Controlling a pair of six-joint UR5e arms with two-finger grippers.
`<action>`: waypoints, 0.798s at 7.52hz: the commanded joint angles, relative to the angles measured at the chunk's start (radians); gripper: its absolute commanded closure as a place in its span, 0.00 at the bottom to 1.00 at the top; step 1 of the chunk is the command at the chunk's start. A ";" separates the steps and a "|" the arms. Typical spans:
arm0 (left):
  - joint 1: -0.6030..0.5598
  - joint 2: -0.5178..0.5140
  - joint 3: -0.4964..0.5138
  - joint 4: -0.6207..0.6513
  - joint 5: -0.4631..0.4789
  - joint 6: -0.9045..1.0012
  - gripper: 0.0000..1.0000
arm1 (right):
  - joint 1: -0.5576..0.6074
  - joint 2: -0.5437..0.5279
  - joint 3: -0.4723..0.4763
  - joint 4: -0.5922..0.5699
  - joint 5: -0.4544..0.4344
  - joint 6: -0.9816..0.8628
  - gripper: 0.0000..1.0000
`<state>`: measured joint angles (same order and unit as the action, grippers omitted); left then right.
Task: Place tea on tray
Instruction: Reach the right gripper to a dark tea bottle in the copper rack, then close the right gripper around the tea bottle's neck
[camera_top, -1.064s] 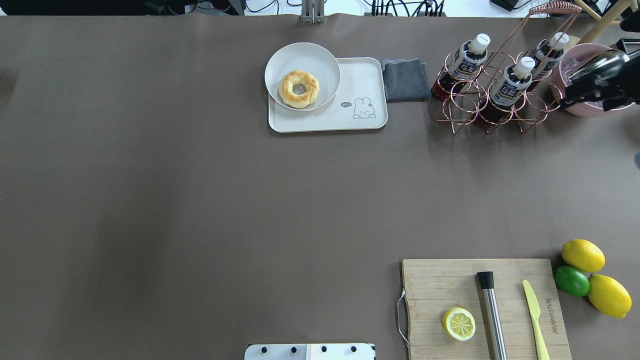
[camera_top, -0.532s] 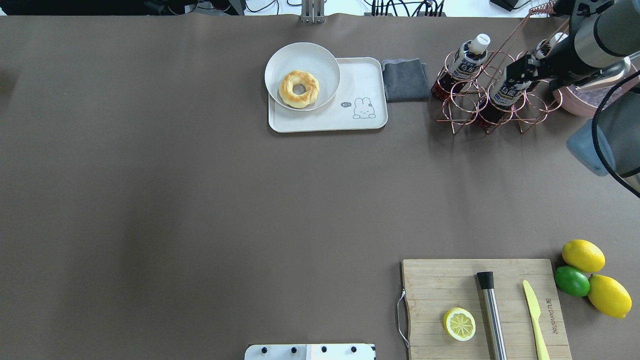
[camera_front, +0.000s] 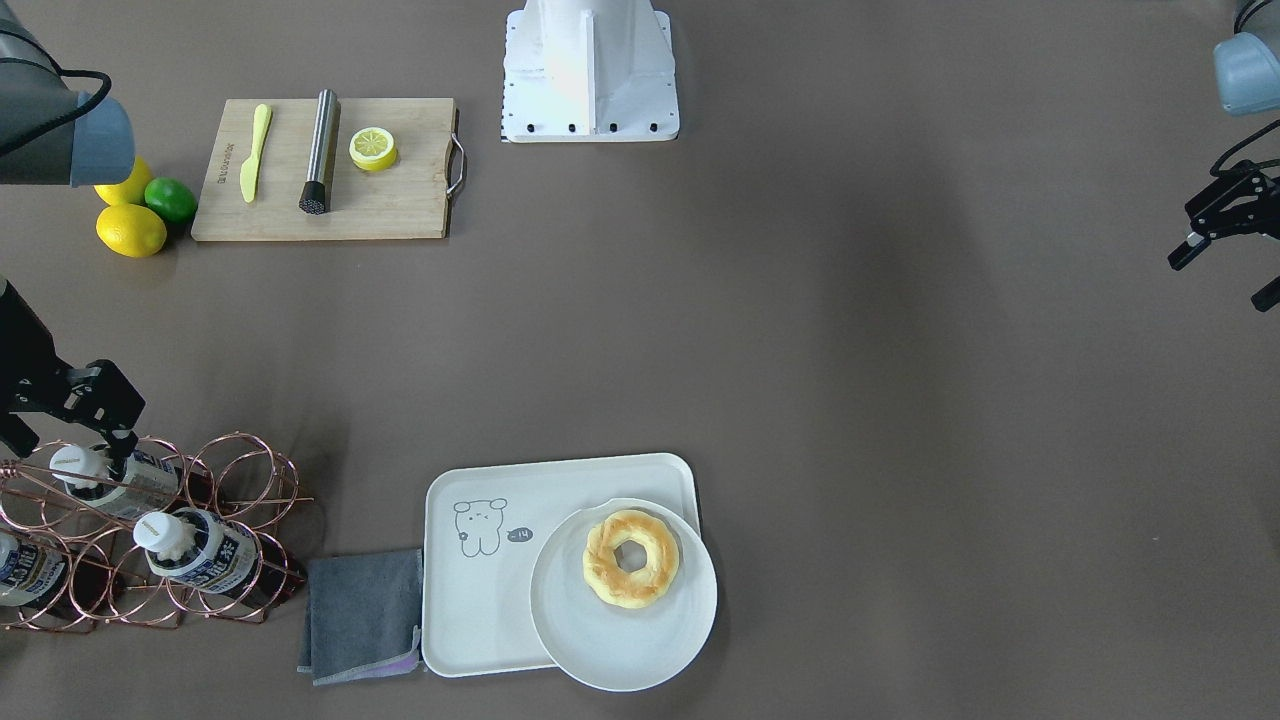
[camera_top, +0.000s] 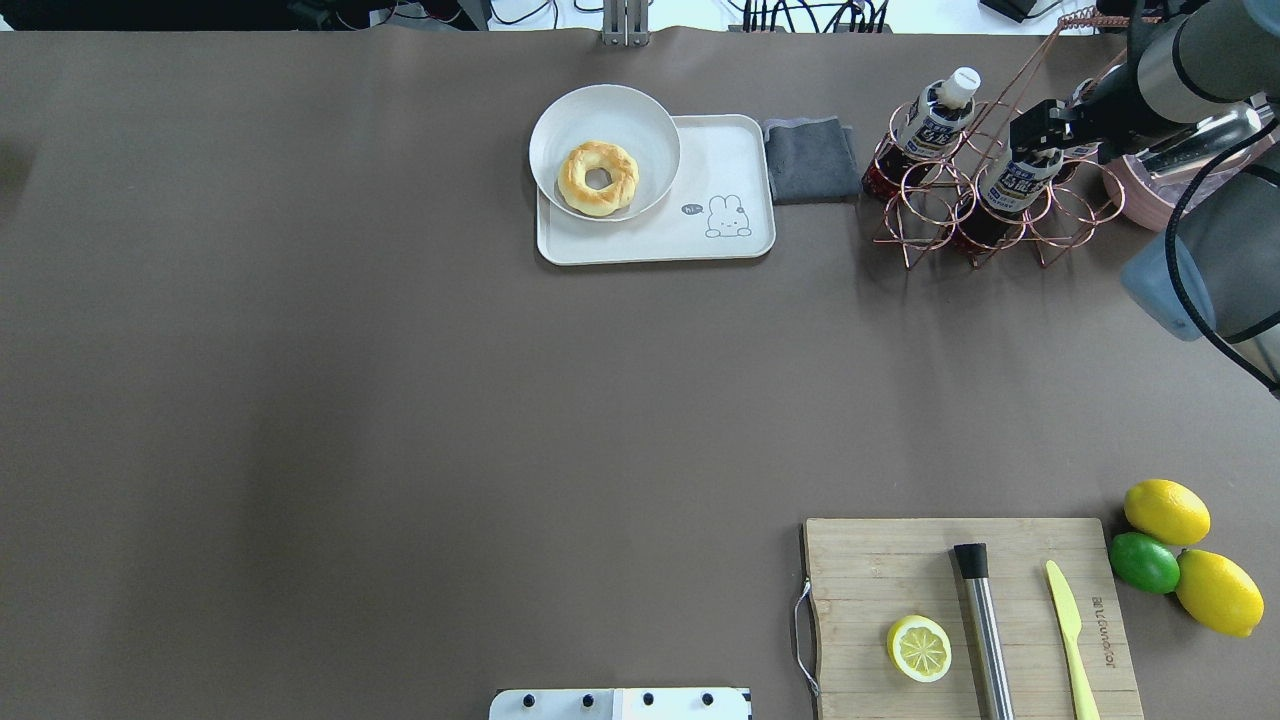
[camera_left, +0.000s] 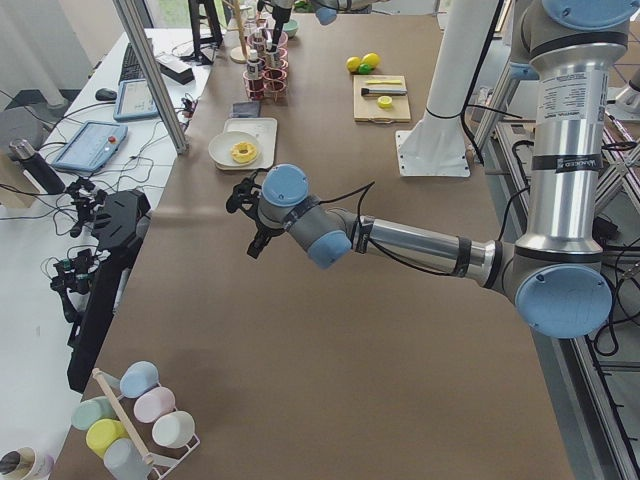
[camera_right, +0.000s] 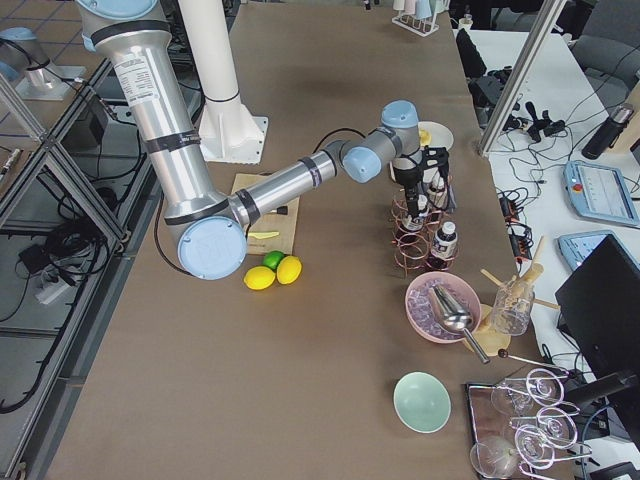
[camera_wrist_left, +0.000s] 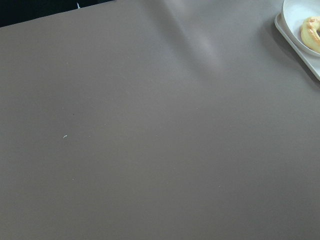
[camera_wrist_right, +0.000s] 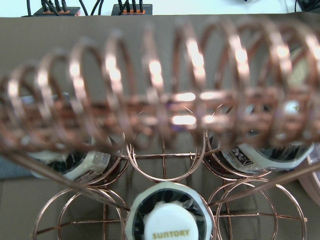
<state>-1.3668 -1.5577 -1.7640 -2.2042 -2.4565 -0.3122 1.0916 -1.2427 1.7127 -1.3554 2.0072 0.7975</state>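
Three tea bottles stand in a copper wire rack at the back right: one on the left, a middle one and one mostly hidden behind my right arm. My right gripper hangs open just above the middle bottle's white cap, with a finger on each side of it in the front view. That cap shows low in the right wrist view. The off-white tray lies at the back centre. My left gripper is open and empty, far to the robot's left.
A round white plate with a doughnut overlaps the tray's left end. A grey cloth lies between tray and rack. A pink bowl stands right of the rack. A cutting board and lemons are near the front right.
My right arm has come in from the right edge and moved its gripper over the middle bottle in the rack. The bottles and tray have not moved.
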 joint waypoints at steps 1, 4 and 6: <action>0.000 0.001 0.000 0.000 0.001 0.001 0.00 | 0.008 0.012 -0.001 0.001 -0.005 -0.006 0.31; 0.000 0.002 0.000 -0.002 0.001 0.001 0.00 | 0.019 0.017 -0.001 0.001 -0.004 -0.008 0.39; 0.000 0.004 0.001 -0.002 0.001 0.002 0.00 | 0.022 0.025 -0.001 -0.001 -0.005 -0.008 0.39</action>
<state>-1.3668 -1.5557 -1.7641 -2.2058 -2.4559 -0.3113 1.1107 -1.2240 1.7119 -1.3552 2.0033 0.7900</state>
